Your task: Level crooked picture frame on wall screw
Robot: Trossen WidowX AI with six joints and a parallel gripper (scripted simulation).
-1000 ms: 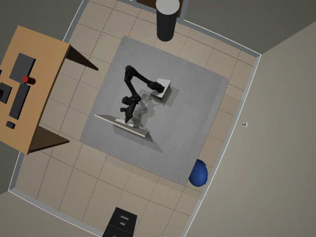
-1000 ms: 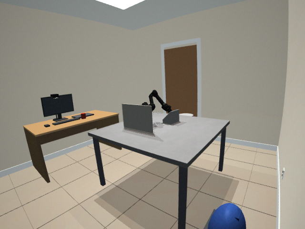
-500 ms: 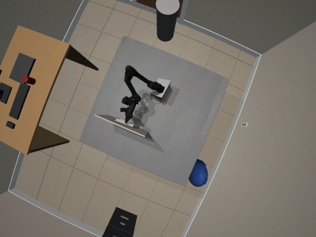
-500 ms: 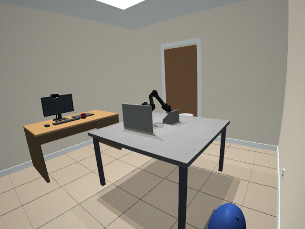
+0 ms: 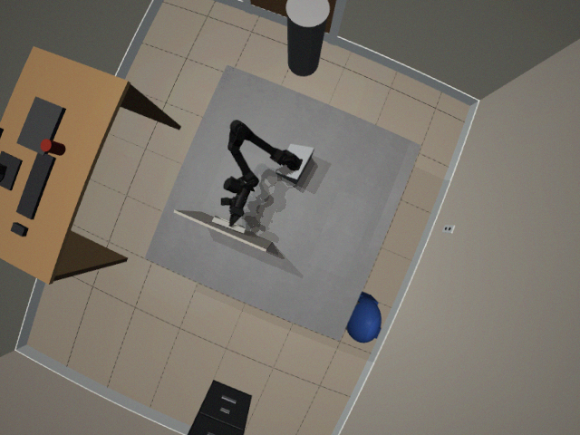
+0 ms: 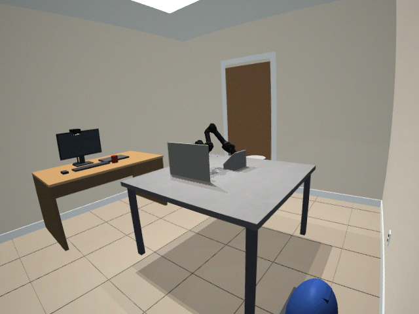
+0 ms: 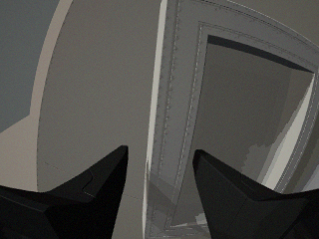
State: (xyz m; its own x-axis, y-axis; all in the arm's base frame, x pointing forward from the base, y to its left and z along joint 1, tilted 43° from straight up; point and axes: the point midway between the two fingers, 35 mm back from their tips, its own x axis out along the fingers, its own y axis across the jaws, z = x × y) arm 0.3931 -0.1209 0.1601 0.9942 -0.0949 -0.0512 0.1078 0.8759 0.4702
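The picture frame point(image 5: 218, 220) point(image 7: 184, 90) hangs on the near face of the upright wall panel point(image 5: 257, 245) point(image 6: 189, 162) point(image 7: 100, 75). In the wrist view it is grey with a pale outer side, and its rails surround a dark recess. The screw and notched strip are hidden. My gripper point(image 5: 231, 225) point(image 7: 161, 154) is at the frame, with its fingers partly open on either side of one rail. A gap shows between the left fingertip and the frame's pale side. Contact at the right fingertip is unclear. I cannot tell the frame's tilt from these views.
The arm's base stands by a white-topped, slanted block point(image 5: 302, 157) point(image 6: 236, 160) on the grey table point(image 5: 327, 257) point(image 6: 264, 189). A wooden desk point(image 5: 89, 121) point(image 6: 135, 157) with a monitor point(image 6: 79, 143) and red mug point(image 6: 114, 158) stands to the left.
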